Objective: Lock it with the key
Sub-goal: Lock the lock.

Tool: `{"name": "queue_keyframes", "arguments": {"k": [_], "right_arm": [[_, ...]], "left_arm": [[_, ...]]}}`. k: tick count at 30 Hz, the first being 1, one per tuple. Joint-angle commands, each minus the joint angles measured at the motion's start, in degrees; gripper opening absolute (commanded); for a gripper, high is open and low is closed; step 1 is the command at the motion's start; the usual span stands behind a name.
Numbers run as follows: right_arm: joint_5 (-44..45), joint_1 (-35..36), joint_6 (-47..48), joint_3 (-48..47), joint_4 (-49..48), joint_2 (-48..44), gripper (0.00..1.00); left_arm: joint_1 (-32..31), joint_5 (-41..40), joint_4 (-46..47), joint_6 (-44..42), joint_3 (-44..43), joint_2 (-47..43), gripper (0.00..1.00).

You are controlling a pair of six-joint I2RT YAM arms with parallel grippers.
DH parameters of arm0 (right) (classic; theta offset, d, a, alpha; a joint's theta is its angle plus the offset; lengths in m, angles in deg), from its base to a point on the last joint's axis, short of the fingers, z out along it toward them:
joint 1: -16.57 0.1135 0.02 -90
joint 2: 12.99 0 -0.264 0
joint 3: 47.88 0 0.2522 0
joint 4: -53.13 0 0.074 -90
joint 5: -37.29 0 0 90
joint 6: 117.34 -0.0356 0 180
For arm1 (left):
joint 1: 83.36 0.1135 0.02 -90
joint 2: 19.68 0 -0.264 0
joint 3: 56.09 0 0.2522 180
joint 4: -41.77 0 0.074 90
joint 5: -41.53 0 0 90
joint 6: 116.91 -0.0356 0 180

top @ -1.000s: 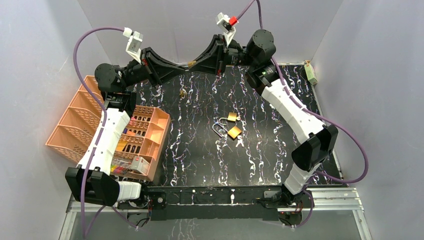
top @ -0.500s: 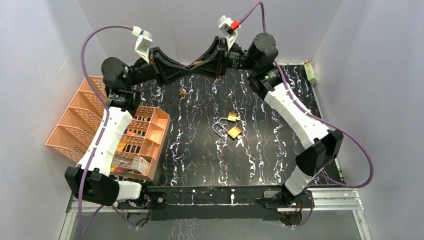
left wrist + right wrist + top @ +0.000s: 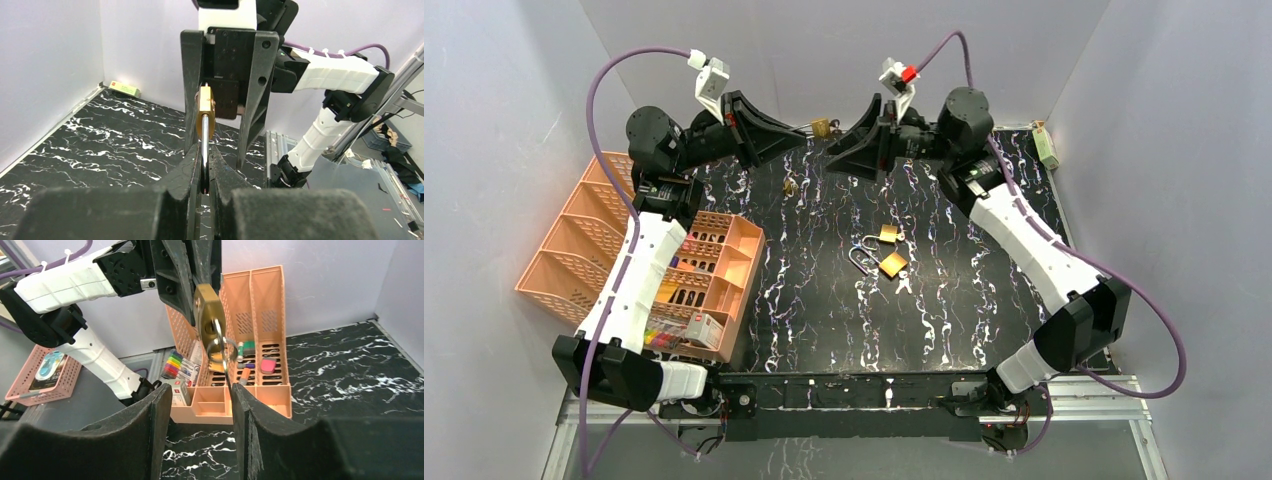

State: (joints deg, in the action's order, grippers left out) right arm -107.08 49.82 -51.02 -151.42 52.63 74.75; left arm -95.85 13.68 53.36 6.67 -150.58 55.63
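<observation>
We are holding the brass padlock (image 3: 821,127) in the air above the far middle of the table (image 3: 824,320). Its shackle (image 3: 205,142) is pinched between the pressed-together fingers of the left gripper (image 3: 205,157). The key ring (image 3: 221,347) is hanging from the end of the lock body that faces the right arm. The key itself is showing edge-on only, so we cannot tell how deep it is sitting or whether the shackle is latched.

Half a second ago the right gripper (image 3: 200,390) was closed in on the key end of the padlock. It is now backing off to the right, spread wide and holding nothing, with a clear gap between its tips and the key ring. We are reading this as the key being released, either because the turn is finished or because a fresh grip is needed. The padlock is staying in the left claw.

The left arm is reaching from its near-left base to the far edge, with its wrist turned rightward. The right arm is mirroring it, elbow out to the right and wrist pointing left at the padlock. Two spare padlocks (image 3: 892,264) are lying mid-table.
</observation>
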Motion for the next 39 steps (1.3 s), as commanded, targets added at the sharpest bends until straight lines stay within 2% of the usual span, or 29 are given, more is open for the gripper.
{"name": "queue_keyframes", "arguments": {"k": [1,5,6,8,10,14,18,19,21,23,24,25,29,32,35,36,39], "right_arm": [[-1.79,-3.54,-1.61,0.33,-4.7,-4.19,0.55],[-2.37,-4.35,-2.71,-0.1,-6.15,-3.7,0.54],[-1.95,-4.34,-2.77,-0.52,-6.19,-3.4,0.56],[-0.89,-4.34,-2.79,-0.65,-7.22,-3.05,0.65],[0.43,-4.35,-2.65,-1.12,-8.18,-2.73,0.68],[0.2,-4.34,-3.13,-4.12,-8.74,-0.65,0.68],[-0.97,-4.34,-5.31,-6.39,-12.12,1.5,0.63],[-1.44,-4.34,-6.29,-6.48,-13.62,1.89,0.58],[-2.29,-4.34,-7.86,-7.2,-15.25,2.81,0.38],[-2.44,-4.34,-8.41,-7.26,-15.92,3.05,0.31],[-2.85,-4.34,-8.15,-7.05,-15.84,2.96,0.2],[-3.1,-4.5,-6.77,-6.7,-14.51,2.62,0.02],[-3.64,-7.76,-7.75,-1.84,-16.51,-0.45,0.0],[-5.01,-11.56,-11.69,1.07,-20.83,-1.82,0.0],[-5.91,-14.94,-15.33,3.97,-25.1,-2.97,0.0],[-5.73,-15.78,-15.63,5.27,-25.27,-3.23,0.0],[-2.9,-16.78,-15.38,8.83,-23.76,-4.48,0.0]], "left_arm": [[1.35,-0.33,-0.73,-1.87,-2.68,-1.34,0.0],[1.64,0.15,-1.21,-2.16,-2.22,-1.47,0.0],[1.68,0.23,-0.99,-2.01,-1.93,-1.48,0.0],[1.68,0.53,-0.24,-1.35,-1.45,-1.52,0.0],[1.68,0.91,0.11,-0.92,-1.28,-1.45,0.0],[1.69,1.3,0.53,-0.58,-0.8,-1.72,0.0],[1.69,1.66,1.28,-0.1,-0.08,-1.92,0.0],[1.68,1.78,1.44,-0.02,0.17,-1.92,0.0],[1.68,2.0,1.64,0.06,0.14,-1.63,0.0],[1.7,2.27,1.38,-0.11,-0.04,-1.39,0.0],[1.68,2.36,0.24,-1.13,-0.17,-1.35,0.0],[1.89,2.67,-3.03,-3.57,-2.22,-0.49,0.0],[2.64,4.02,-6.87,-6.12,-4.17,0.97,0.0],[2.68,3.12,-14.3,-12.17,-4.67,0.77,0.0],[2.73,-1.03,-23.8,-19.28,-5.29,0.44,0.0],[2.71,-3.32,-29.38,-21.81,-5.95,0.5,0.0],[2.73,-10.81,-38.18,-27.64,-7.54,0.63,0.0]]}}
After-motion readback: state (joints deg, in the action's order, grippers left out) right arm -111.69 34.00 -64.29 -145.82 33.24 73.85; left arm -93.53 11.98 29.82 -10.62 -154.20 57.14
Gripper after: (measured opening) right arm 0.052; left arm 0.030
